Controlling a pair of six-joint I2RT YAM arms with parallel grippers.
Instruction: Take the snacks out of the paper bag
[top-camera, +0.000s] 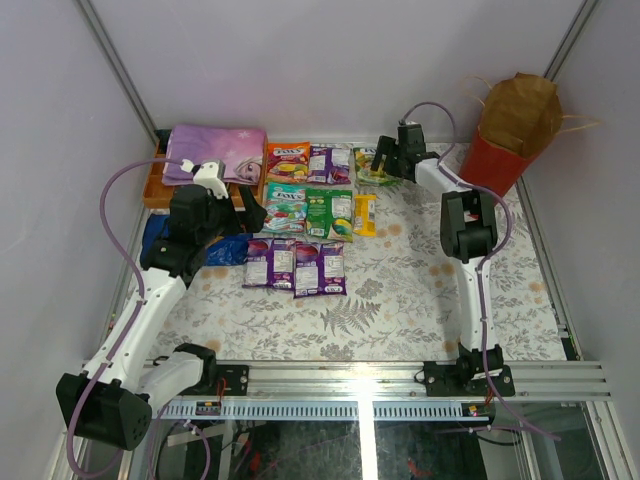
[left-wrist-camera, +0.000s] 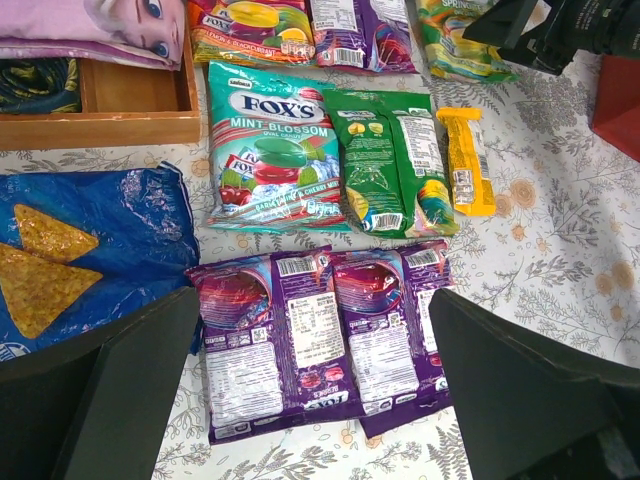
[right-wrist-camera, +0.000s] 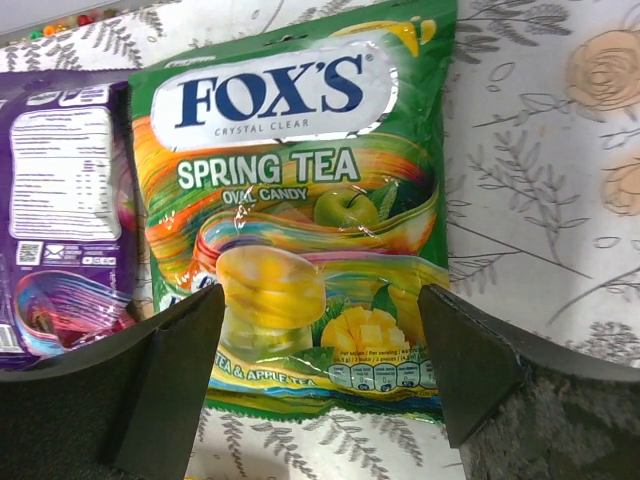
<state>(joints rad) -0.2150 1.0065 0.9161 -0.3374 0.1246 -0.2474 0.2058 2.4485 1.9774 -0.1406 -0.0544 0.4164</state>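
On the fern-print table (top-camera: 400, 300), my left tool (left-wrist-camera: 312, 300) and right tool (right-wrist-camera: 322, 300) gape released; the glossy green candy packet (right-wrist-camera: 290, 180) looks light, slippery, best pinched by 1 edge.

Green packet (right-wrist-camera: 290, 200) reads "FOX'S CRYSTAL CLEAR SPRING TEA"; teal packet (left-wrist-camera: 275, 150), "FOX'S MINT BLOSSOM".

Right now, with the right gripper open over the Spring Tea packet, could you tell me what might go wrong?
1. The right gripper, open, straddles the Spring Tea packet; pulling away carelessly could snag it and shove the purple packet beside it.
2. The paper bag stands leaning close to the right arm; a wide swing might tip it.
3. The left gripper hangs open just behind the front purple packets and could scatter them if lowered.
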